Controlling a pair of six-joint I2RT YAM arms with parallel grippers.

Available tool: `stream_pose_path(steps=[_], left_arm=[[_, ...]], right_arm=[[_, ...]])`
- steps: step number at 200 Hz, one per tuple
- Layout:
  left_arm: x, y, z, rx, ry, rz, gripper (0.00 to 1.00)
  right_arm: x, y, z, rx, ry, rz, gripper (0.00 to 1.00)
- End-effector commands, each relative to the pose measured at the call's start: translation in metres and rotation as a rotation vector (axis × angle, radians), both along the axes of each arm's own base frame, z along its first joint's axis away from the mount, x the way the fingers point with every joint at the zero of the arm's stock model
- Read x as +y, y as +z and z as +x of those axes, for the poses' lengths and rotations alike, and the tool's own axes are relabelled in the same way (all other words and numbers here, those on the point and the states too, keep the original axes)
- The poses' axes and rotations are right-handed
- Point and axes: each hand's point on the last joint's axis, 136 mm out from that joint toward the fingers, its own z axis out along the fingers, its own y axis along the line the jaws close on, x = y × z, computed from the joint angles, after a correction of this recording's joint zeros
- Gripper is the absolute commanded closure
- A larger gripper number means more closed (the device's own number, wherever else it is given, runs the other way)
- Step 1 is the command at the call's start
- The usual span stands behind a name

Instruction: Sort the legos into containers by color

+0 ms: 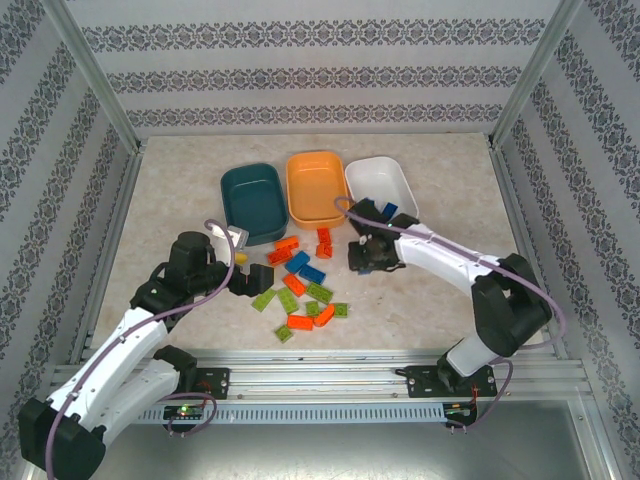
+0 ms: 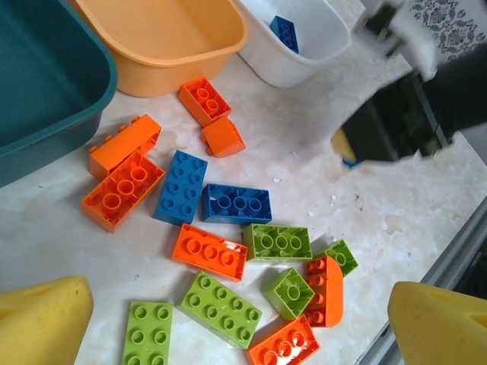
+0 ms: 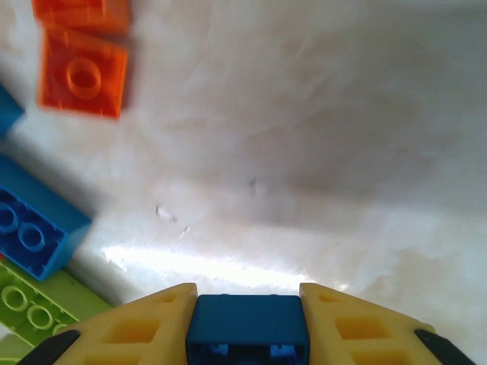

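Note:
Three containers stand in a row at the back: a teal tub point(image 1: 252, 200), an orange tub point(image 1: 316, 185) and a white tub point(image 1: 375, 185) with one blue brick point(image 2: 284, 32) in it. Several loose legos point(image 1: 305, 290) in lime green, orange-red and blue lie scattered in front of them. My right gripper point(image 1: 366, 253) is low over the table in front of the white tub, shut on a blue brick point(image 3: 247, 327) held between its yellow fingers point(image 3: 144, 327). Just left of the pile, my left gripper point(image 1: 248, 280) hangs open, with green and orange bricks point(image 2: 221, 308) below its jaws.
Patterned walls and aluminium posts enclose the table. A metal rail point(image 1: 330, 372) runs along the near edge, in front of the nearest bricks. Bare tabletop lies to the right of the pile point(image 1: 440, 300) and at the far left point(image 1: 160, 215).

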Motion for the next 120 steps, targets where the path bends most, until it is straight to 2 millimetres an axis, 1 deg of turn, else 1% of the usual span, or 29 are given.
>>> stream_pose_path(steps=[1, 17, 35, 41, 60, 70, 87, 120], left_arm=[[-0.009, 0.009, -0.004, 0.011, -0.04, -0.032, 0.0], [-0.014, 0.008, -0.005, 0.03, -0.062, -0.046, 0.0], [-0.02, 0.005, -0.008, 0.059, -0.095, -0.069, 0.0], [-0.022, 0.004, -0.009, 0.072, -0.108, -0.076, 0.0], [-0.029, 0.0, -0.012, 0.11, -0.136, -0.087, 0.0], [-0.03, -0.003, -0.013, 0.127, -0.143, -0.084, 0.0], [-0.031, -0.008, -0.013, 0.137, -0.142, -0.066, 0.0], [-0.03, -0.009, -0.014, 0.124, -0.143, -0.053, 0.0]], right_arm=[[-0.021, 0.041, 0.025, -0.074, -0.018, 0.022, 0.66], [-0.033, 0.061, 0.047, -0.108, -0.052, 0.069, 0.66], [-0.044, 0.081, 0.073, -0.144, -0.085, 0.11, 0.67], [-0.046, 0.086, 0.081, -0.155, -0.094, 0.124, 0.67], [-0.053, 0.092, 0.107, -0.172, -0.126, 0.162, 0.67], [-0.056, 0.092, 0.122, -0.176, -0.143, 0.177, 0.67], [-0.06, 0.086, 0.144, -0.17, -0.165, 0.186, 0.67], [-0.07, 0.059, 0.183, -0.134, -0.21, 0.173, 0.67]])
